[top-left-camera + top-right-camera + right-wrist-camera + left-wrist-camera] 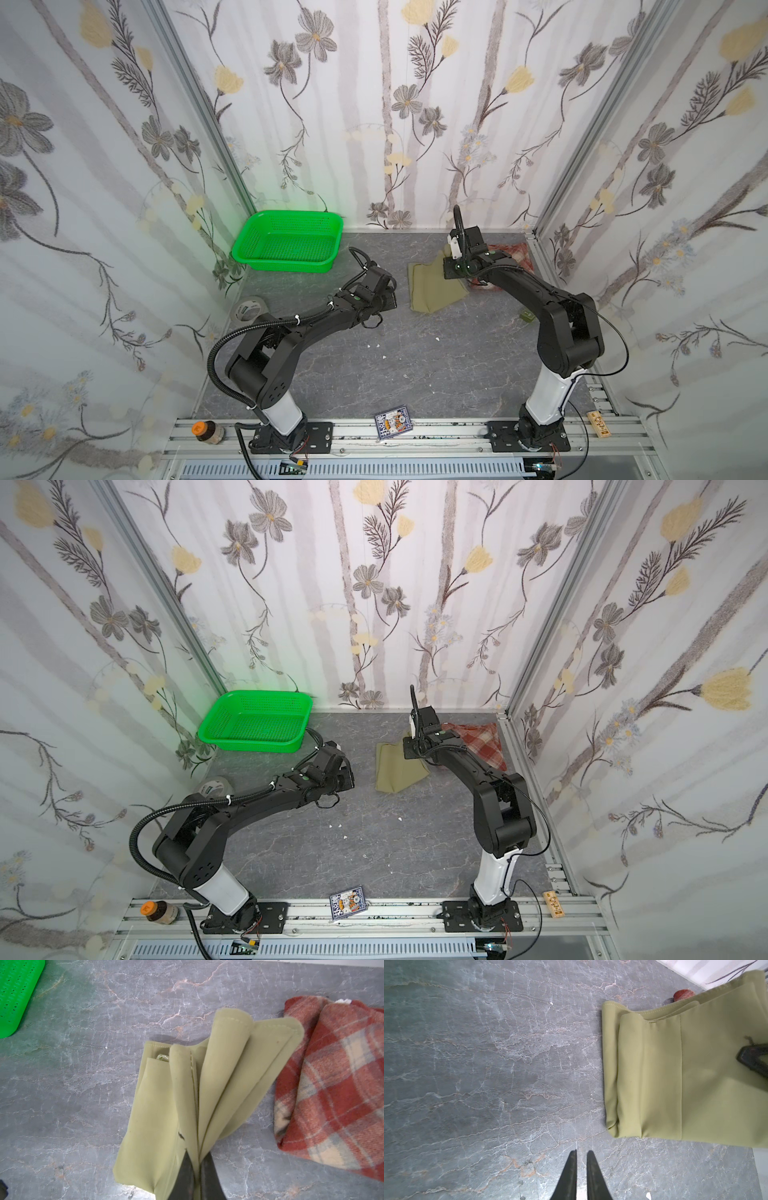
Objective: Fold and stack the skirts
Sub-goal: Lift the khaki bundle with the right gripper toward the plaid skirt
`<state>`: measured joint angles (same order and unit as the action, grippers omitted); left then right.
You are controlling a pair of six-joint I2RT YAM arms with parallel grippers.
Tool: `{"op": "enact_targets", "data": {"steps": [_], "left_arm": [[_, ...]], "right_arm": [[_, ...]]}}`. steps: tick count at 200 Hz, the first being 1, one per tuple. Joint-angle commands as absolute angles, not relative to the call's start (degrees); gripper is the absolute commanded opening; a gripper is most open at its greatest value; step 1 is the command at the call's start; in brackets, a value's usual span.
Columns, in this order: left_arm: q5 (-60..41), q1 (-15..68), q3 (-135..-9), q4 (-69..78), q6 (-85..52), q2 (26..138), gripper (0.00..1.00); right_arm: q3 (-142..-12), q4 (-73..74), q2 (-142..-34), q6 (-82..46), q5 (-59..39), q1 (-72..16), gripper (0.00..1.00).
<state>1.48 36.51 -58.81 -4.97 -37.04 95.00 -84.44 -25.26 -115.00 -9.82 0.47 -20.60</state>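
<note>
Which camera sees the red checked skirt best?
The right wrist view: the plaid skirt shows close and big, its checks clear, though cropped. In both top views it is small, partly hidden behind the right arm. The left wrist view catches only a red bit.

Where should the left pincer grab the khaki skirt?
Take the khaki skirt by the folded edge facing the left pincer, coming low from the left: the layers lie stacked flat on the table there, and the right pincer grips the other side.

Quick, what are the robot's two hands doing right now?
Left gripper: almost closed, holding nothing.
Right gripper: closed on the khaki skirt.
</note>
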Motion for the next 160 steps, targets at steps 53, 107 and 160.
{"op": "enact_targets", "data": {"steps": [53, 107, 160], "left_arm": [[1.8, 35.5, -58.4, -4.9, -36.2, 94.7, 0.14], [1.5, 35.3, -58.6, -4.8, -36.3, 95.1, 0.14], [1.1, 35.1, -58.6, -4.8, -36.3, 95.2, 0.14]], "right_arm": [[-93.4, -29.1, -119.1, -0.5, 1.3, -16.6, 0.00], [-98.5, -30.1, -120.4, 2.2, 1.6, -13.5, 0.00], [-106.3, -33.8, -123.7, 6.1, -0.2, -10.4, 0.00]]}}
